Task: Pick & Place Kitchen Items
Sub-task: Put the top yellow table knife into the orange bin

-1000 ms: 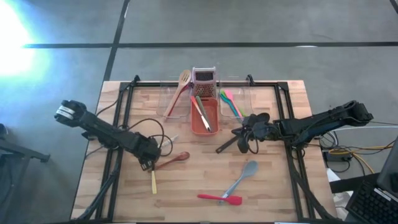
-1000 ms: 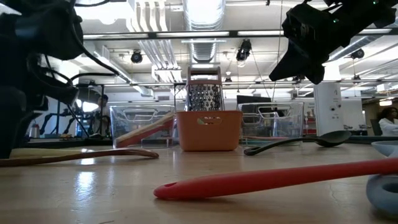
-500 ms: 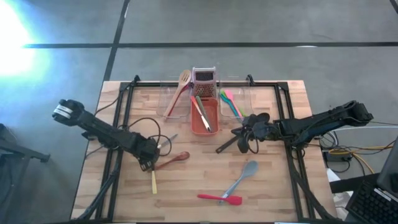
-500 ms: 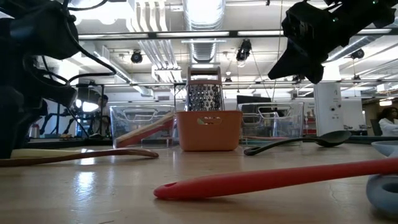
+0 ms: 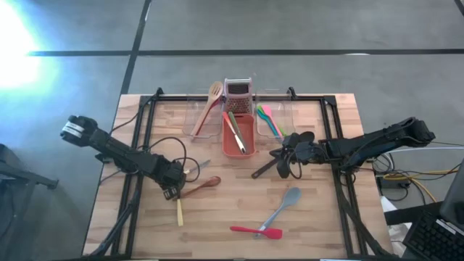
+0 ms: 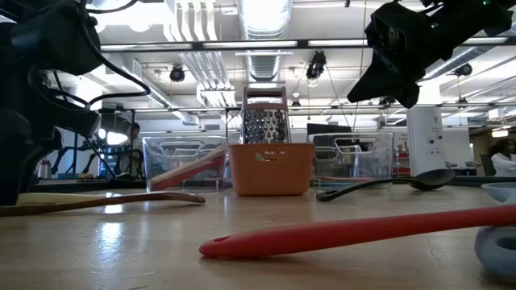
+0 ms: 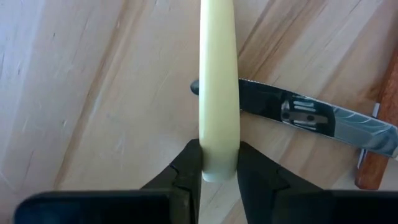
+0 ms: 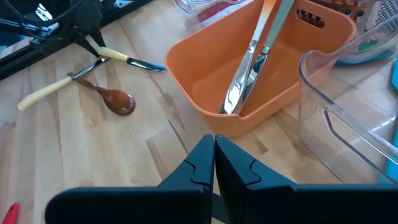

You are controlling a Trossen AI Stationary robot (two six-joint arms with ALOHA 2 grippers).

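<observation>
Two yellow-handled knives lie crossed at the table's left. My left gripper (image 7: 219,152) points down and is shut on one knife's handle (image 7: 219,74). The other knife's blade (image 7: 298,115) runs under that handle, and its own pale handle (image 5: 179,212) points toward the near edge. A small wooden spoon (image 5: 204,185) lies beside them. My right gripper (image 8: 214,140) hangs shut and empty over a black ladle (image 5: 264,168) right of centre. A grey spatula (image 5: 284,206) and a red spatula (image 5: 256,231) lie near the front. My left gripper pinches the yellow handle at its rounded free end (image 7: 219,168) between its two fingers, one on each long side. The fingers come from above, pointing down, and lie across the handle. The handle rests over the other knife's blade.
An orange tub (image 5: 226,138) with utensils stands at centre back, a metal grater (image 5: 238,90) behind it. Clear tubs flank it: the left (image 5: 196,119) holds wooden utensils, the right (image 5: 284,116) green, pink and blue ones. Black frame rails run along both table sides.
</observation>
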